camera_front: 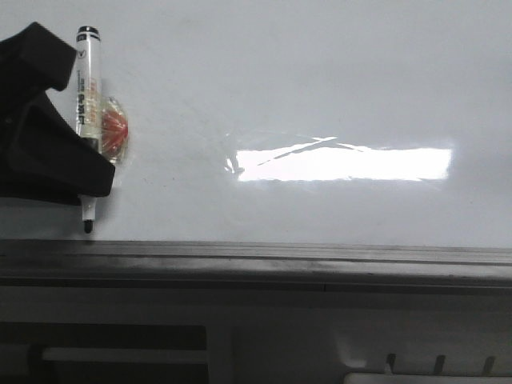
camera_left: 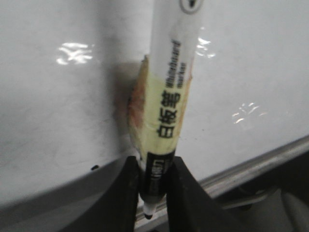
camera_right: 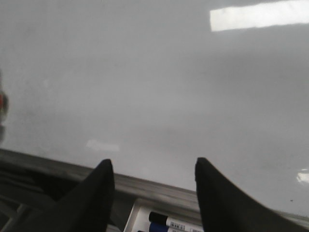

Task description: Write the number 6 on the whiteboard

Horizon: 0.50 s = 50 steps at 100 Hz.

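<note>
The whiteboard (camera_front: pixel 320 88) fills the front view, glossy white, with a bright rectangular reflection (camera_front: pixel 344 164) right of centre and a grey rail (camera_front: pixel 256 260) along its near edge. No 6 is visible on the board in any view; the surface shows only faint smudges, so writing appears not yet begun.

The left gripper (camera_front: pixel 84 160) sits at the far left of the front view, clenched on a marker (camera_front: pixel 86 88). The marker stands nearly upright, cap end up, tip (camera_front: pixel 87 227) pointing down close to the rail. A yellowish tape wrap with a red patch (camera_front: pixel 112 132) surrounds the barrel above where it is held. Whether the tip touches the board cannot be told.

The right gripper (camera_right: pixel 152 193) is released, its jaws well apart and holding nothing, near the rail. Spare markers (camera_right: pixel 174 224) lie in a tray beyond it.

Risks from here:
- The tip is near the rail. A stroke started here may run off the board.
- The grip falls below a bulky tape wrap. The marker may twist or slip under writing pressure, distorting the loop.
- Too little pressure would leave a broken line; too much could skid the tip.
</note>
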{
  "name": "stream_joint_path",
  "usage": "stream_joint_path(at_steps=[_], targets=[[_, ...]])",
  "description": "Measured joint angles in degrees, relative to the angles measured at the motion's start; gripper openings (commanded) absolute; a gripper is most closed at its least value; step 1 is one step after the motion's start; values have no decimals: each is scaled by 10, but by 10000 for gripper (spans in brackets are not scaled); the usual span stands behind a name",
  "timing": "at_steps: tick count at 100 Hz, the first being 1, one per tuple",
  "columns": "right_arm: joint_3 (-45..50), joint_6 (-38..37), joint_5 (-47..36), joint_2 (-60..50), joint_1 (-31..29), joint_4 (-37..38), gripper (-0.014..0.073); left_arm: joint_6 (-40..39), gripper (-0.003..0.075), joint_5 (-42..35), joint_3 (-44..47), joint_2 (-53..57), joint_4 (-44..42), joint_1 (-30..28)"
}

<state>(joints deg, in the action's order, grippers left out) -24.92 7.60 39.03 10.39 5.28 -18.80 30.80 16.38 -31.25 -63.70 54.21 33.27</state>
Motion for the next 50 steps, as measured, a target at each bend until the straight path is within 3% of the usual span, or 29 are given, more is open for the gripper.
stream_joint_path(at_steps=[12, 29, 39, 50], targets=[[0, 117, 23, 0, 0, -78, 344, 170, -19, 48, -16, 32, -6, 31], [-1, 359, 62, 21, 0, -268, 345, 422, -19, 115, -41, 59, -43, 99], [-5, 444, 82, 44, 6, -325, 345, 477, -19, 119, -47, 60, -63, 137], [-19, 486, 85, 59, 24, -335, 345, 495, -19, 115, -47, 60, -79, 161]])
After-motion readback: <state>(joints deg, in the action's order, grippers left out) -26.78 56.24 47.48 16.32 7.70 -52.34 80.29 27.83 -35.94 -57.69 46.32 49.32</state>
